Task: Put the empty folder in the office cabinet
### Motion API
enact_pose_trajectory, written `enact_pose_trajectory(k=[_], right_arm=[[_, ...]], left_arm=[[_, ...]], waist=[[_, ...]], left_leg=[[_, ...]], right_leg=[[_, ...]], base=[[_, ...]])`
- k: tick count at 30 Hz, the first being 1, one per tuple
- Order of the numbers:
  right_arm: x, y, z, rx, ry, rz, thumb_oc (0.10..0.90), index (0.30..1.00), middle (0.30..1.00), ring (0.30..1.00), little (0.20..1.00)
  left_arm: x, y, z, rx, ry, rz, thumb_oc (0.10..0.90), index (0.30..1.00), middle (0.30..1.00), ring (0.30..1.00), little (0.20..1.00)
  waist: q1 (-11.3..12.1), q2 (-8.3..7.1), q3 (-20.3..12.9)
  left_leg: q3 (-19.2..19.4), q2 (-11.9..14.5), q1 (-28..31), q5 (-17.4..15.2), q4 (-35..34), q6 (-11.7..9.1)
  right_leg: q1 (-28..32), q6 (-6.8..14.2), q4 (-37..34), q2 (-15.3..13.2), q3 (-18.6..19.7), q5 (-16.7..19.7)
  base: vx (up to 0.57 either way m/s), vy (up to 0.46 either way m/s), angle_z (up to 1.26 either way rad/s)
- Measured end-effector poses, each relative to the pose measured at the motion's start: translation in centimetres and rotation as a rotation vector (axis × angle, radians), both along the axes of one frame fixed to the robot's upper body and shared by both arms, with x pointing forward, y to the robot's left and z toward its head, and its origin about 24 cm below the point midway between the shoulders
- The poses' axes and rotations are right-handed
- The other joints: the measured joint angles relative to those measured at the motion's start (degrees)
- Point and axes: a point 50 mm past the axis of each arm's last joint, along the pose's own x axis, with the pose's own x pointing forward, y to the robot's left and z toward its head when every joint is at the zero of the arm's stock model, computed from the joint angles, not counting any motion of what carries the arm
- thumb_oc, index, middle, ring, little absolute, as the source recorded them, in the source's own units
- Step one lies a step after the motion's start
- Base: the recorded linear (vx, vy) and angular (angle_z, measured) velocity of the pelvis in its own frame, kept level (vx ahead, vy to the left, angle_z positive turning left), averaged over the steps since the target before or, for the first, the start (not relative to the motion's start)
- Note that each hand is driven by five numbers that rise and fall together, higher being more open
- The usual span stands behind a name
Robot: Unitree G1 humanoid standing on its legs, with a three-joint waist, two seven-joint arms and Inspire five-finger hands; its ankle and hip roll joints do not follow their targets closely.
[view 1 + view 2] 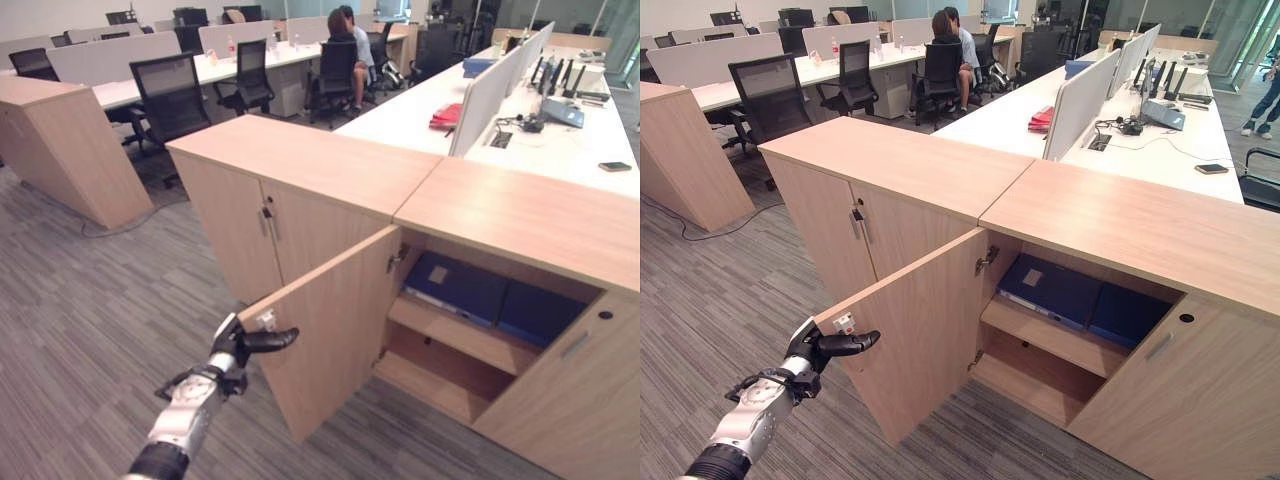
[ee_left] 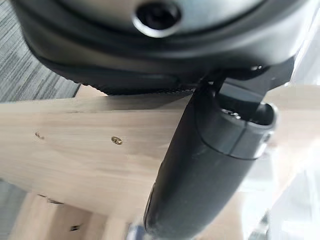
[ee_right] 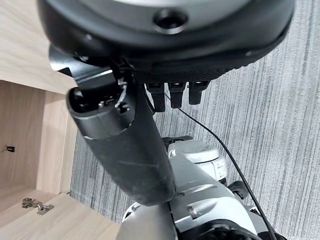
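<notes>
While shelved, folder (image 1: 458,287) beyond fingers (image 1: 268,340).

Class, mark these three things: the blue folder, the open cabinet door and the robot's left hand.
blue folder (image 1: 455,285), left eye view, on its flat cover.
open cabinet door (image 1: 335,330), left eye view, middle of its panel.
left hand (image 1: 232,350), left eye view, on its palm.

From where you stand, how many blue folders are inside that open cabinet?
2: the larger blue folder lies on the upper shelf, and the smaller blue folder beside it towards the right. More may be hidden behind the closed door.
</notes>
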Motion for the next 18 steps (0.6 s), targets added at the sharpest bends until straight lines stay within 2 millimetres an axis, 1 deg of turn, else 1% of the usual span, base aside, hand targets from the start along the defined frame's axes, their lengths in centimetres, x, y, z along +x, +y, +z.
enact_pose_trajectory(k=[2,7,8,9,10,13,15,16,18], right_arm=[[-0.3,-0.1,0.0,-0.002,0.009,-0.003,0.8,0.9,0.9,0.9,0.9],[-0.1,-0.1,0.0,-0.002,0.007,-0.001,0.8,0.9,0.9,0.9,0.9],[-0.1,-0.2,0.0,-0.002,0.009,-0.001,0.8,0.9,0.9,0.9,0.9],[-0.2,-0.2,0.0,-0.002,0.009,-0.001,0.8,0.9,0.9,0.9,0.9],[-0.2,-0.1,0.0,-0.001,0.011,0.002,0.8,0.9,0.9,0.9,0.9],[-0.4,-0.3,0.1,-0.006,0.022,0.01,0.8,0.9,0.9,0.9,0.9],[-0.4,-0.3,0.1,-0.007,0.028,0.019,0.8,0.9,0.9,0.9,0.9],[-0.7,-0.4,0.1,-0.012,0.047,0.051,0.8,0.9,0.9,0.9,0.9],[-0.6,-0.4,0.1,-0.013,0.049,0.061,0.8,0.9,0.9,0.9,0.9]], left_arm=[[-0.1,-0.8,0.2,-0.014,-0.008,-0.054,0.8,0.9,0.9,0.9,0.9],[-0.6,-2.1,0.1,-0.045,0.002,-0.115,0.8,0.9,0.9,0.9,0.9],[-1.1,-2.6,0.2,-0.05,0.004,-0.142,0.8,0.9,0.9,0.9,0.9],[-1.3,-2.7,0.3,-0.048,0.002,-0.151,0.8,0.9,0.9,0.9,0.9],[-2.1,-3.5,0.2,-0.073,0.022,-0.193,0.8,0.9,0.9,0.9,0.9],[-3.1,-5.1,0.5,-0.057,0.056,-0.336,0.8,0.9,0.9,0.9,0.9],[-3.3,-5.7,0.5,-0.087,0.08,-0.373,0.8,0.9,0.9,0.9,0.9],[-3.2,-6.7,0.7,-0.119,0.112,-0.424,0.8,0.9,0.9,0.9,0.9],[-3.0,-6.7,0.7,-0.154,0.145,-0.417,0.8,0.9,0.9,0.9,0.9]], waist=[[0.24,-0.02,0.01],[0.34,-0.17,0.07],[0.33,-0.16,0.07],[0.33,-0.16,0.07],[0.33,-0.17,0.07],[0.55,-0.07,0.0],[0.58,0.01,-0.05],[1.48,-0.11,-0.04],[1.64,-0.23,-0.05]], left_leg=[[-0.11,-0.42,0.04,0.02,0.01,0.06],[-0.06,-1.09,-0.14,-0.18,-0.01,0.62],[-0.01,-1.33,-0.16,-0.21,-0.01,0.84],[0.0,-1.43,-0.16,-0.23,-0.01,0.88],[0.06,-1.63,-0.14,-0.27,-0.01,0.96],[0.05,-2.1,-0.07,-0.27,-0.01,1.07],[0.06,-2.3,-0.07,-0.28,-0.01,1.15],[0.07,-2.61,-0.09,-0.17,-0.02,1.38],[0.17,-2.75,-0.13,-0.13,-0.02,1.45]], right_leg=[[0.02,0.08,0.01,-0.42,-0.12,0.07],[-0.01,0.7,0.0,-1.23,-0.09,0.25],[-0.11,0.89,0.0,-1.48,-0.03,0.34],[-0.11,0.94,0.0,-1.57,-0.01,0.36],[-0.13,1.07,0.0,-1.72,0.08,0.41],[-0.01,1.3,0.02,-2.23,0.16,0.56],[0.0,1.39,0.02,-2.4,0.19,0.62],[-0.07,1.7,0.02,-2.7,0.3,0.82],[-0.17,1.97,0.0,-2.85,0.43,0.97]], base=[[0.0,0.002,0.06],[0.0,0.0,0.01],[0.0,0.0,0.0],[0.0,0.0,0.0],[0.0,0.0,0.0],[0.0,0.0,0.0],[0.0,0.0,0.0],[0.0,0.0,0.0],[-0.01,0.0,-0.04]])
